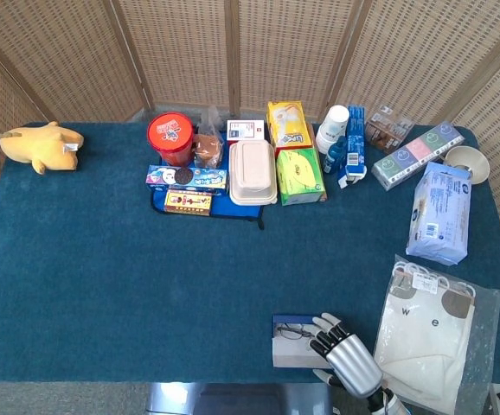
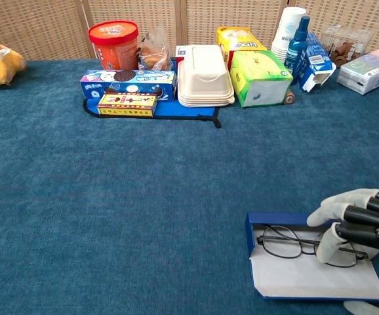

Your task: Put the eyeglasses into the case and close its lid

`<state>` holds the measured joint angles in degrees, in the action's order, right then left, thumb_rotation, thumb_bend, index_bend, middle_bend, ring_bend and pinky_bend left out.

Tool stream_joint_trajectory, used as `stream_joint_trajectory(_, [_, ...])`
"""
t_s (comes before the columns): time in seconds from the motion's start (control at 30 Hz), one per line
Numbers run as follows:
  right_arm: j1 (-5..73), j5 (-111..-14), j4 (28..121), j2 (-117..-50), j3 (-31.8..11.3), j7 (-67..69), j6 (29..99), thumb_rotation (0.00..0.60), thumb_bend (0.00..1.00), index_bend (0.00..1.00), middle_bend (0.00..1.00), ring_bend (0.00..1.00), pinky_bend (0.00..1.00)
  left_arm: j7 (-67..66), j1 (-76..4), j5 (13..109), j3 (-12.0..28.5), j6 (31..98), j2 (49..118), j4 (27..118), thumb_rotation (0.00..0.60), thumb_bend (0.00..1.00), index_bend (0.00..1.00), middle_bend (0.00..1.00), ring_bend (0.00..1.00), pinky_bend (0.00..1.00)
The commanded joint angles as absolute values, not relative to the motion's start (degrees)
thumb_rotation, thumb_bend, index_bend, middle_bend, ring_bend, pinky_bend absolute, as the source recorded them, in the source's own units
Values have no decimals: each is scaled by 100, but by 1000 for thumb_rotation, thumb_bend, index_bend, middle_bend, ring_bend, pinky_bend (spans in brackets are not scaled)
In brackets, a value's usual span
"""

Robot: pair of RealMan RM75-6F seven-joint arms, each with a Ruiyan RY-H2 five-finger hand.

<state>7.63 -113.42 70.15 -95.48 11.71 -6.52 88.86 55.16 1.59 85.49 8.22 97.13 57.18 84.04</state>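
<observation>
The blue eyeglass case (image 1: 288, 322) (image 2: 280, 218) lies open near the table's front edge, right of centre. The thin dark-framed eyeglasses (image 1: 294, 331) (image 2: 286, 239) lie inside it. Its white-lined lid (image 2: 307, 279) is tilted up off the table on the near side. My right hand (image 1: 345, 359) (image 2: 357, 223) is at the case's right end, with its fingers (image 2: 327, 239) curled over the right lens and the thumb (image 2: 368, 307) under the lid's near edge. My left hand is in neither view.
A plastic bag with white cloth (image 1: 432, 333) lies just right of the case. A blue pack (image 1: 440, 212) sits behind it. Boxes, a red tub (image 1: 169, 138), a white clamshell box (image 1: 252, 171) and bottles line the back. A yellow plush (image 1: 42, 145) lies far left.
</observation>
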Motion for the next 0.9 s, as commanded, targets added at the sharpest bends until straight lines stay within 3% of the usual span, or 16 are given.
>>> stream_joint_trajectory(0.03, [773, -11317, 6997, -9571, 1167, -623, 8868, 600, 236, 452, 298, 231, 237, 5508, 157, 8548, 824, 9710, 5727, 8397, 600, 309, 114, 274, 164, 41])
stream_joint_trajectory(0.9, [899, -11236, 6975, -9678, 1152, -584, 8740, 600, 290, 586, 362, 278, 253, 5507, 184, 8568, 830, 9731, 5712, 8431, 600, 308, 114, 273, 164, 42])
